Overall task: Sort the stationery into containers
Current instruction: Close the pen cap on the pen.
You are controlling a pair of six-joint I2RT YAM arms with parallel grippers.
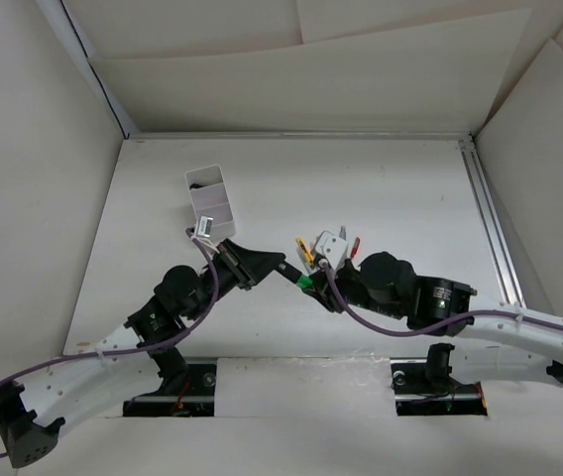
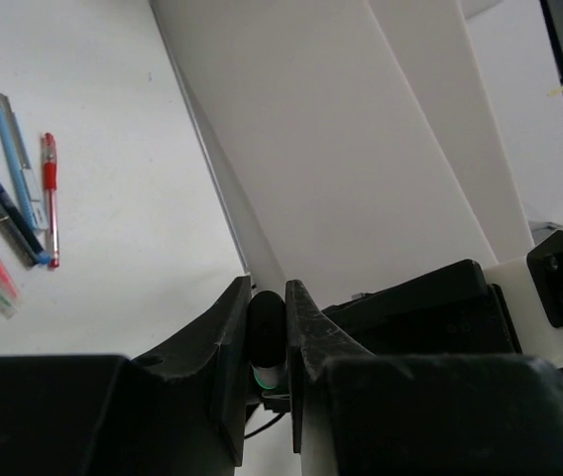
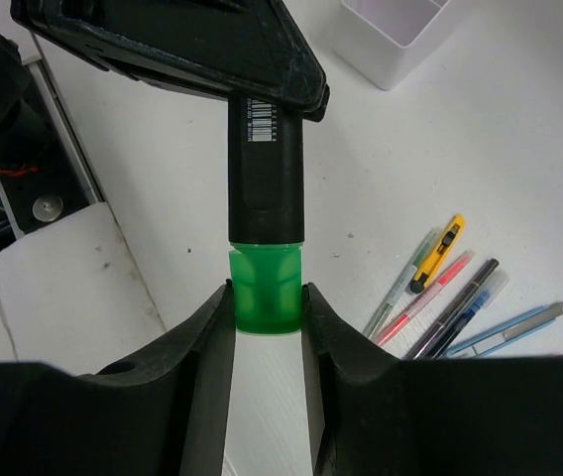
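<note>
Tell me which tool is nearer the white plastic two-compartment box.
Left. The left tool is right of and nearer the bases than the white rectangular plastic box; the right tool lies farther the same way. Both grip one black, green-capped highlighter.

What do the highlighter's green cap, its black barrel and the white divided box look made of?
The translucent green cap looks like glossy plastic: light passes through it. The stubby black highlighter barrel seems opaque smooth plastic, carrying a printed barcode. The white rectangular divided box is probably moulded plastic, matte, with thin even walls.
</note>
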